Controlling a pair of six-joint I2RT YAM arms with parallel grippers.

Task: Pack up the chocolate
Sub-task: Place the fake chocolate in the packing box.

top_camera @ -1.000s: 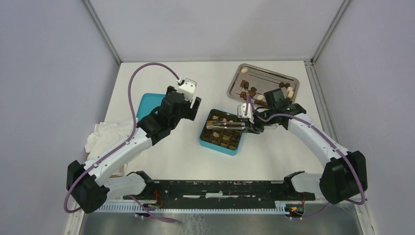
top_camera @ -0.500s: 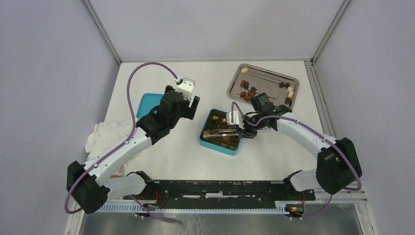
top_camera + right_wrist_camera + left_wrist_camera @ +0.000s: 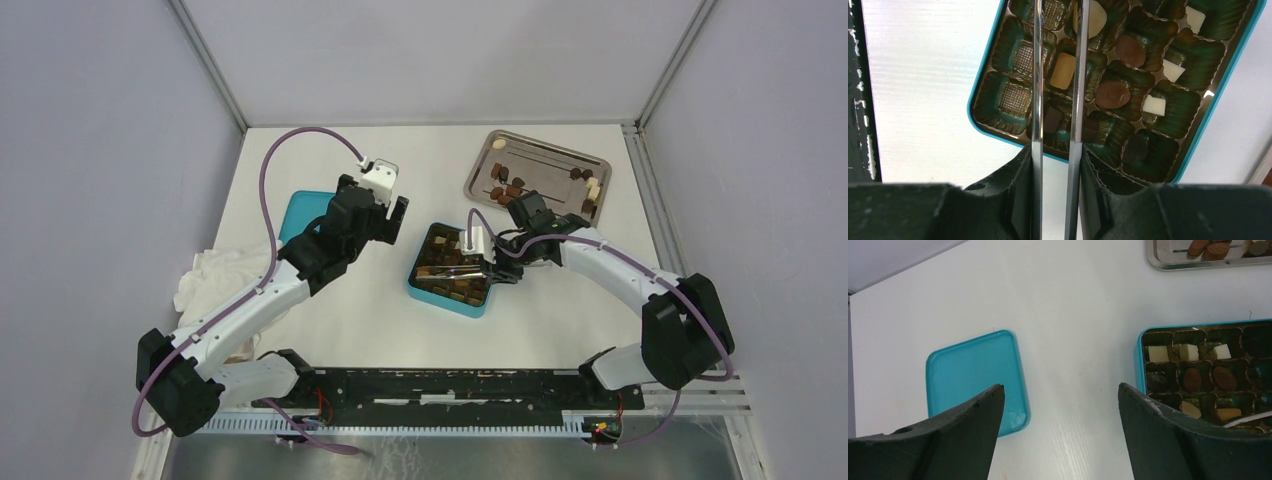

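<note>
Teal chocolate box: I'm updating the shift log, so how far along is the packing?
Partly done. Done: several cream and brown bonbons sit in the square teal box. In hand: the right gripper holds long metal tweezers over it. Left: empty brown insert cells, loose bonbons on the steel tray, the flat teal lid off.

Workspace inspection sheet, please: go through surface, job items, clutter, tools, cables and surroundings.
Surface: white table.
Job's things: chocolates partly fill the teal box; more lie on the metal tray; the lid lies apart, to the box's left.
Clutter: crumpled white cloth at the left edge.
Tools: left tool open, empty, above the table; right tool shut on tweezers, over the box.
Cables: purple cable loops above the left arm; another follows the right arm.
Surroundings: grey walls, metal frame posts.
</note>
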